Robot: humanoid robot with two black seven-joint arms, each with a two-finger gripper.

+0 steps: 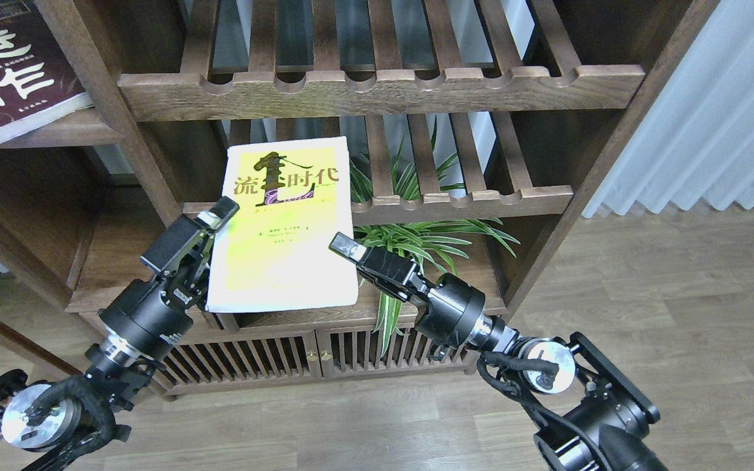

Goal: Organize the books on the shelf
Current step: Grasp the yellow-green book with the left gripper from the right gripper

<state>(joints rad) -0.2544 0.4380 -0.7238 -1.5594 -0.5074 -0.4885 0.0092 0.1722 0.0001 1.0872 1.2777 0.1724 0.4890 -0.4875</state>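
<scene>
The large yellow-green book with a white border hangs tilted in the air in front of the lower slatted rack. My right gripper is shut on its right edge, one finger on top of the cover. My left gripper is at the book's left edge. One finger lies by the cover and the other is hidden, so its state is unclear. The thick maroon book with big white characters lies flat on the plain plank shelf at the upper left. The cream book is out of view.
Two slatted racks with scalloped rails, an upper rack and a lower rack, fill the middle bay. A green spider plant stands behind my right gripper. A low cabinet with slatted doors is below. A white curtain hangs at the right.
</scene>
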